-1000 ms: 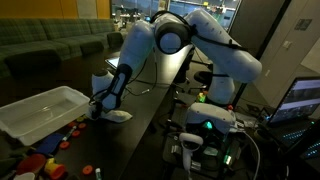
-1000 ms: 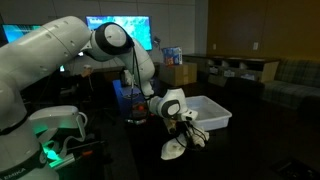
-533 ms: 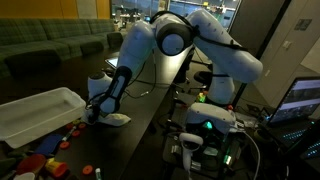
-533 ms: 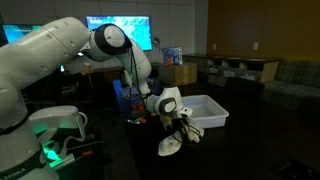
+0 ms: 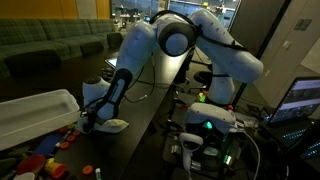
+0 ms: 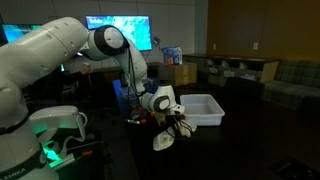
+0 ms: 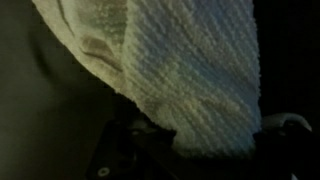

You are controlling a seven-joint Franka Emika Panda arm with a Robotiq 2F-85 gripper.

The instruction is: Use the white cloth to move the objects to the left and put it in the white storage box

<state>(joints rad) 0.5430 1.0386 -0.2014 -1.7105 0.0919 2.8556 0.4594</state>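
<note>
Your gripper (image 5: 92, 121) sits low over the dark worktop (image 5: 145, 118), its jaws pinching the white cloth (image 5: 113, 124), which drags on the surface beside it. The white storage box (image 5: 35, 112) lies near, with small coloured objects (image 5: 62, 141) scattered in front of it. The cloth's weave fills the wrist view.

The cloth (image 7: 190, 70) pinched in the pincer (image 5: 92, 122) is a matt white weave, rough with fine ribbed bumps. The box (image 5: 35, 115) just beside the pincer looks like smooth, milky plastic. The arm (image 5: 215, 45) above it wears glossy white shells.
</note>
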